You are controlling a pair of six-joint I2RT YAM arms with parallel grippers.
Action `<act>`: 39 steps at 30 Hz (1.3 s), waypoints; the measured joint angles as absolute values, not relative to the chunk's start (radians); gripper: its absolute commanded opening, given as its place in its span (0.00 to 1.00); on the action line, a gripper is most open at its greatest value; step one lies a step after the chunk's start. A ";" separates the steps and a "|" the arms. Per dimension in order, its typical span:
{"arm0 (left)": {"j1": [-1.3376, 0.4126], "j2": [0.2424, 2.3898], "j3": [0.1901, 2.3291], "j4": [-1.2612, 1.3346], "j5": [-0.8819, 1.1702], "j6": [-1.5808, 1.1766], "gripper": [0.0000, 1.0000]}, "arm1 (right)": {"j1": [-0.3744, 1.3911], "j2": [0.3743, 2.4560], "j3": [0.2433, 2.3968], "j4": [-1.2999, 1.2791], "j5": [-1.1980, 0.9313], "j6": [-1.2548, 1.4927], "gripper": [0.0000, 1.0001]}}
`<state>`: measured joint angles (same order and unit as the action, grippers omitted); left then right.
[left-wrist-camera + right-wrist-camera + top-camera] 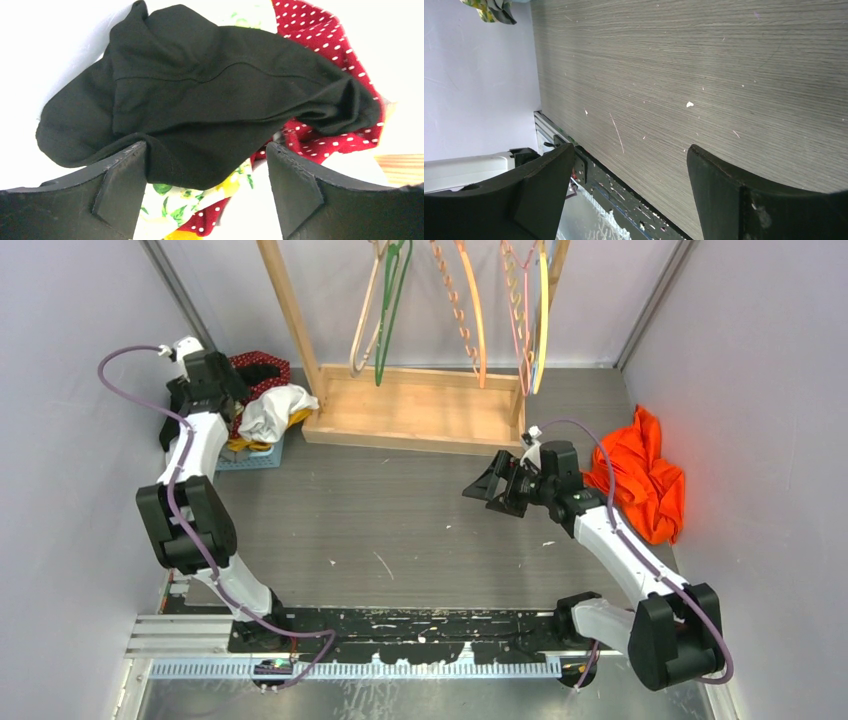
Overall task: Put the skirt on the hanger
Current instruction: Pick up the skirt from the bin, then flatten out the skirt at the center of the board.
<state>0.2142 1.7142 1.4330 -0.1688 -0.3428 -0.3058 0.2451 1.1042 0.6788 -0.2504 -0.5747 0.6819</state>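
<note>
While the left gripper [206, 152] hangs spread wide directly over the black garment [210, 95], probably the skirt, atop the clothes pile at ten o'clock on the table [420, 530], it would do best to drop straight and pinch only the thick black fold. That keeps it clear of the red polka-dot cloth [320, 35] at its two o'clock and the floral fabric [175, 207] at six. The right gripper [630, 155], equally spread and empty above bare tabletop, should be ready to take the waistband for the hangers [470, 310] at twelve o'clock.
</note>
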 measured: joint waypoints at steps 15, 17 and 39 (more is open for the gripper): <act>0.199 1.721 1.363 -0.223 -0.498 -0.366 0.00 | 0.249 1.173 0.645 -0.183 -0.596 0.683 0.88; 0.176 1.697 1.336 -0.241 -0.527 -0.379 0.00 | 0.250 1.182 0.645 -0.176 -0.598 0.683 0.88; -0.363 1.278 1.394 -0.808 -0.136 -0.466 0.00 | 0.253 1.079 0.709 -0.278 -0.566 0.678 0.88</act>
